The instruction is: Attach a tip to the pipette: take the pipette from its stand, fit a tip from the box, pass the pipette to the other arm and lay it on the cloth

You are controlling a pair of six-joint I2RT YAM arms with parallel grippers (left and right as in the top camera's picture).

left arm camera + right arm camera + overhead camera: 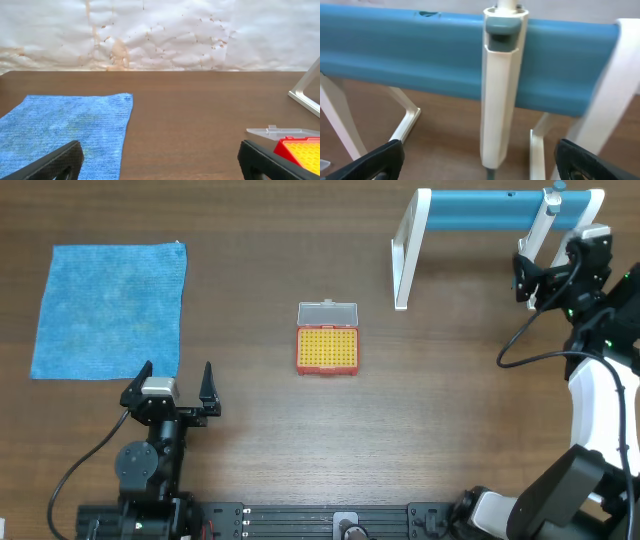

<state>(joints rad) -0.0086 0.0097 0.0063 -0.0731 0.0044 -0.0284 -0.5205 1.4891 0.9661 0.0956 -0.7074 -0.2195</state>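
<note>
The slim white pipette with a grey-blue cap [502, 90] is hanging upright on the blue bar of the white-legged stand [480, 210], at the far right of the brown wooden desk [300, 450]. The right end effector [481, 164] is facing it closely, fingers spread wide apart and gripping nothing. The left end effector [177, 370] is hovering low near its base, also gaping open and holding nothing, just beside the blue woven cloth [110, 310]. The orange tip box with yellow tips and an open clear lid [327, 348] is sitting mid-desk.
</note>
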